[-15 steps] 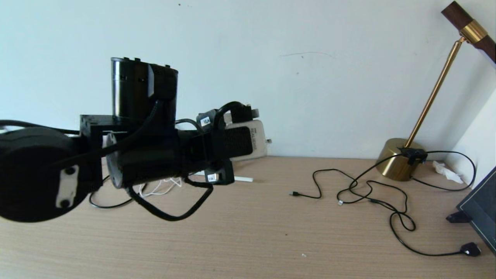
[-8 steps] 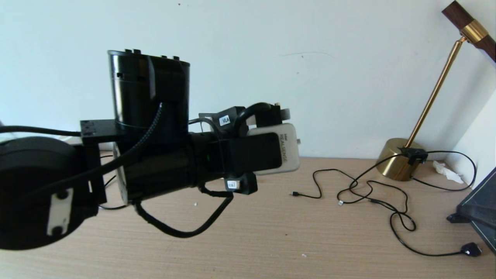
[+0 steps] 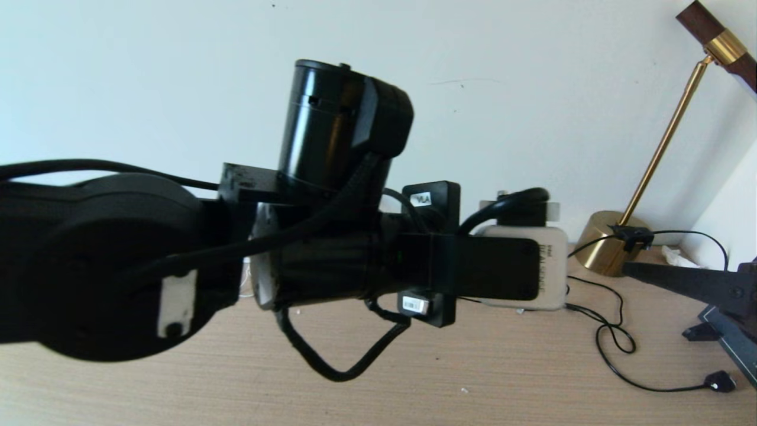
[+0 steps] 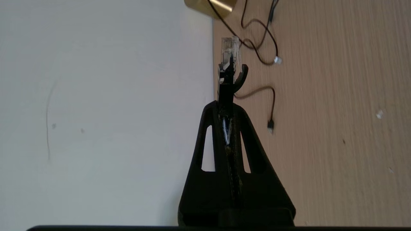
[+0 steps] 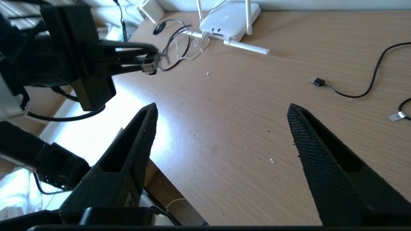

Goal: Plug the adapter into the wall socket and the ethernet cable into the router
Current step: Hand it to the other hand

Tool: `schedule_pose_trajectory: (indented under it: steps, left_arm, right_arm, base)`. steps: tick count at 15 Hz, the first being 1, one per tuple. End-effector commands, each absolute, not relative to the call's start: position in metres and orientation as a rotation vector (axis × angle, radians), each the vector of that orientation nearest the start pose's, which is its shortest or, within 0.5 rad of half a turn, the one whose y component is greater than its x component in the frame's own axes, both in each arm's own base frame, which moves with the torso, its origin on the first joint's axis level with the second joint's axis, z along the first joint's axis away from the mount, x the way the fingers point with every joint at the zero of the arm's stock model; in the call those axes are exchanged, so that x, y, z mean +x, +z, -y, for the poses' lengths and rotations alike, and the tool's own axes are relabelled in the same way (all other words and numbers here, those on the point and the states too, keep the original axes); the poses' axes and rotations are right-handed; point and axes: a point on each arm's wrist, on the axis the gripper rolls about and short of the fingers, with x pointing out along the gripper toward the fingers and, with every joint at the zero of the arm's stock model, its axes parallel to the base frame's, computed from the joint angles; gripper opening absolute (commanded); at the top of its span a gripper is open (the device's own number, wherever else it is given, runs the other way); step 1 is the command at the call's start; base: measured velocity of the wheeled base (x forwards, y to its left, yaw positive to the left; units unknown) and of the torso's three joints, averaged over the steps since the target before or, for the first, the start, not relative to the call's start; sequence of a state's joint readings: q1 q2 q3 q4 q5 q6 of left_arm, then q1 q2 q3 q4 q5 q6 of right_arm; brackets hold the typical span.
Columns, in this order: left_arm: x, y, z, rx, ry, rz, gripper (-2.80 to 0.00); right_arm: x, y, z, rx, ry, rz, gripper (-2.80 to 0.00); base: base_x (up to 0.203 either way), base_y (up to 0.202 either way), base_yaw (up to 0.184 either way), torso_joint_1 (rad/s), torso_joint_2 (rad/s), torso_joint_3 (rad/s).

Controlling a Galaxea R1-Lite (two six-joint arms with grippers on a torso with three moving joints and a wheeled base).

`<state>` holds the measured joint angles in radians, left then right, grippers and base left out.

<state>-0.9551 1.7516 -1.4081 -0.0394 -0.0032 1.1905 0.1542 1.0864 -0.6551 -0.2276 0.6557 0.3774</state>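
While the left gripper (image 4: 229, 93) is clamped on the ethernet cable (image 4: 228, 59) behind its clear plug and holds it above the table (image 5: 224, 128), nothing is plugged into the router (image 5: 229, 19), which sits far left by the wall. That step looks under way, not finished. The right gripper (image 5: 221, 134) hangs wide apart and empty over the near table. Adapter and socket cannot be made out with certainty, so that half stays unjudged. No containers show.
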Motion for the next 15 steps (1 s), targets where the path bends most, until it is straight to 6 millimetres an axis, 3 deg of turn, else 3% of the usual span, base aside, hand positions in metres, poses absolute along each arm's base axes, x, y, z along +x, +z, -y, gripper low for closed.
schedule_pose_trajectory:
  steps: [1, 5, 9, 15]
  left_arm:
    - [0.206, 0.262, 0.309, 1.256, -1.057, 0.328, -2.8]
    - [0.213, 0.262, 0.323, 1.252, -1.058, 0.35, -2.8]
    - [0.215, 0.262, 0.326, 1.248, -1.065, 0.369, -2.8]
    - [0.208, 0.263, 0.328, 1.244, -1.085, 0.384, -2.8]
  right_arm:
    - [0.145, 0.237, -0.042, 0.395, 0.794, -0.377, 0.0]
    - [0.143, 0.237, -0.051, 0.359, 0.86, -0.367, 0.0]
    - [0.146, 0.235, -0.052, 0.341, 0.858, -0.33, 0.0]
    - [0.165, 0.221, -0.056, 0.343, 0.833, -0.316, 0.0]
  base:
    - [0.0, 0.0, 0.0, 0.0, 0.0, 0.0]
    - [0.0, 0.0, 0.0, 0.0, 0.0, 0.0]
    - [0.0, 0.0, 0.0, 0.0, 0.0, 0.0]
    - [0.0, 0.0, 0.0, 0.0, 0.0, 0.0]
